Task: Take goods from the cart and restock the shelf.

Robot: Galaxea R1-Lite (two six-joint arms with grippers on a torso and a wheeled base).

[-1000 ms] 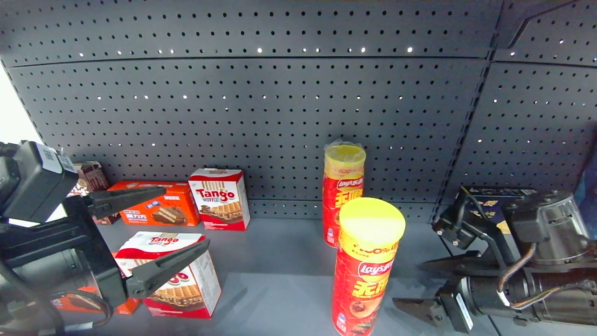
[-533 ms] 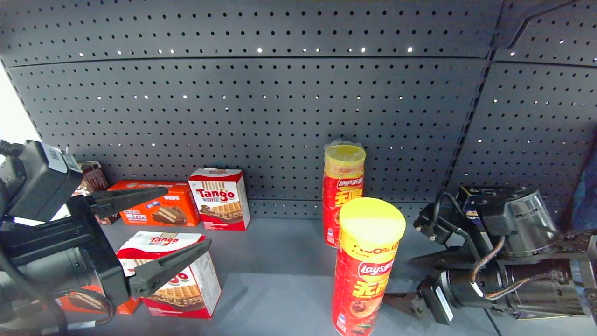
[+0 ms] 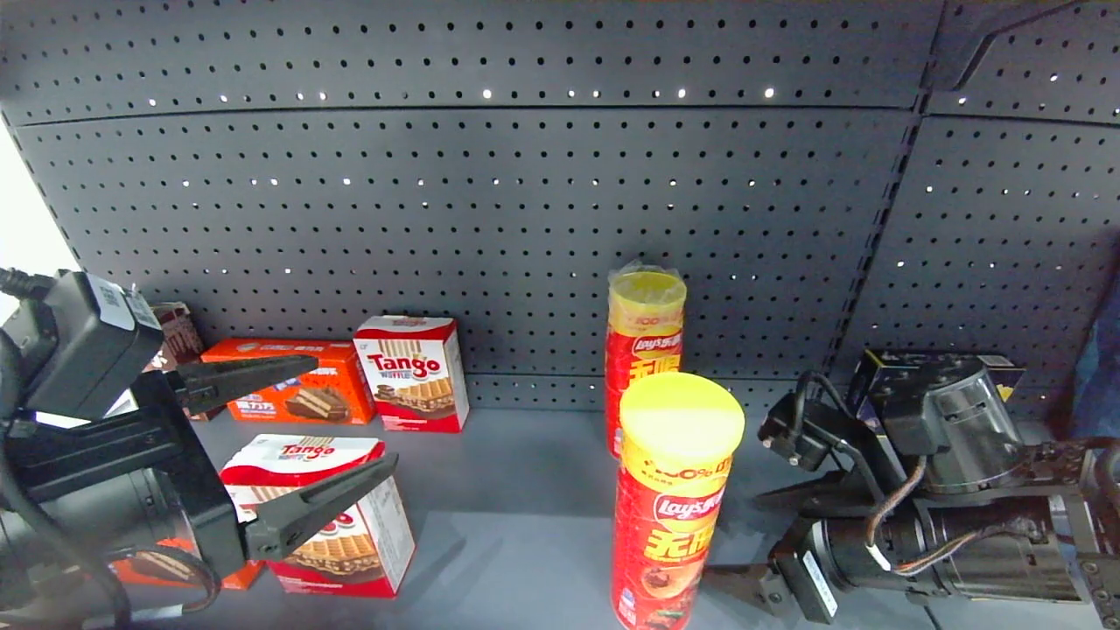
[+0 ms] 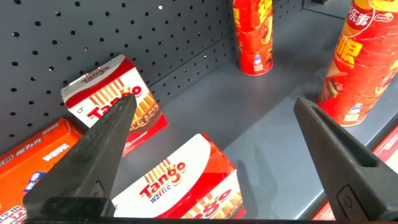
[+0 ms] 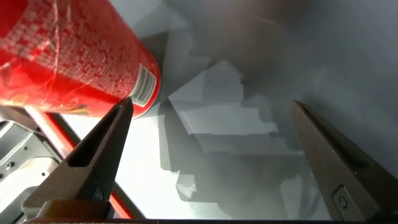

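Right pincer [image 3: 738,538], jaws apart, now closer; front chips can [image 3: 672,516] further left.

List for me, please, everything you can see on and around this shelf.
cans: 2, red with yellow lids, upright mid-shelf; back can, front can
wafer boxes: 2, red and white, left part; back wafer box, front wafer box
orange boxes: 2; back orange box lying far left, front orange box partly hidden by the left arm
brown box: 1, back left corner
dark box: 1, right, behind the right arm
shelf: 1, grey
pegboard: 1, dark grey, behind
left gripper: open, over the front wafer box
right gripper: open, beside the front can
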